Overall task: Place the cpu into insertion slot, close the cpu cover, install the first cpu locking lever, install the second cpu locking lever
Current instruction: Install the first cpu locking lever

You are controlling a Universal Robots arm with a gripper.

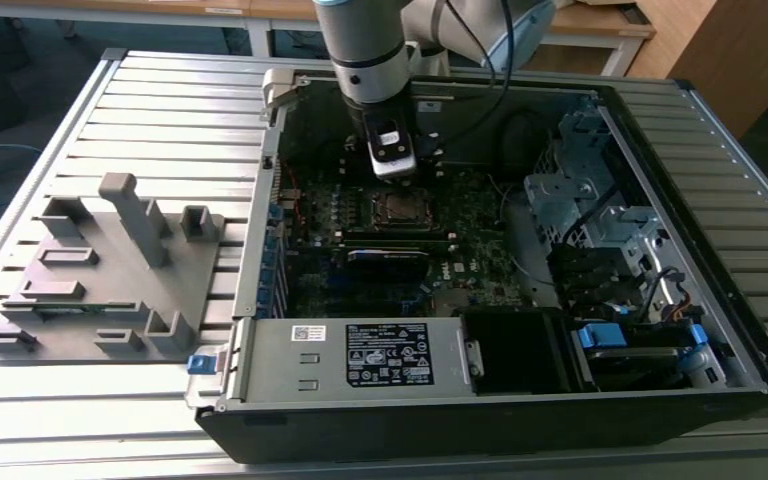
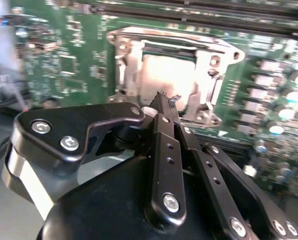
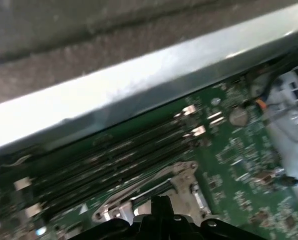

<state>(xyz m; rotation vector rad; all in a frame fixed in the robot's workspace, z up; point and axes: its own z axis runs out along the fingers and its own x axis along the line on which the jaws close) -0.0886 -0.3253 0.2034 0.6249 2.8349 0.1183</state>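
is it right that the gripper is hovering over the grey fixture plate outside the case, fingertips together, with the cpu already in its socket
Not quite. The gripper is inside the open computer case, above the insertion slot, not over the grey fixture plate; the exterior view shows it. The rest holds: in the second wrist view its fingertips meet and the cpu sits in the socket.

slatted metal table [image 1: 157,110], grey, ribbed lengthwise. on it: open computer case [image 1: 491,420], black, lying on its side, spanning from the middle to the exterior view's right edge; grey moulded fixture tray [image 1: 104,270] with upright posts, just beside the case, toward the exterior view's left edge.
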